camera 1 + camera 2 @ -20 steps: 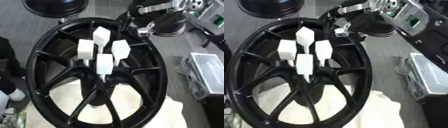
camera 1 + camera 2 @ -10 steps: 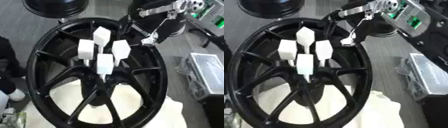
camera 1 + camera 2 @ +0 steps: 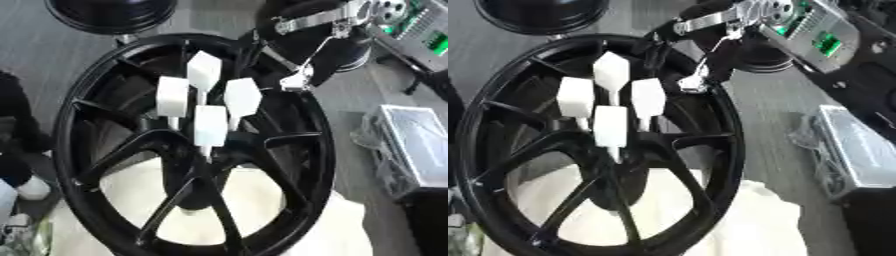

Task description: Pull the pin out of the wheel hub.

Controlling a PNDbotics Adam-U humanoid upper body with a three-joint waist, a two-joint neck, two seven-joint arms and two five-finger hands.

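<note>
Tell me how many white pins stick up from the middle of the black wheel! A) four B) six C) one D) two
A: four white pins stand close together at the hub of the wheel, one at the back, two at the sides and one in front.

Black right arm (image 3: 737, 20) with silver metal links, ending in a thin pale-tipped hand (image 3: 696, 80)

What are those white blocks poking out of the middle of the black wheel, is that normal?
Four white pins stand upright, clustered at the centre of the wheel hub, none tipped or broken. The right hand hovers over the rim beside them. Nothing looks spilled or damaged.
</note>
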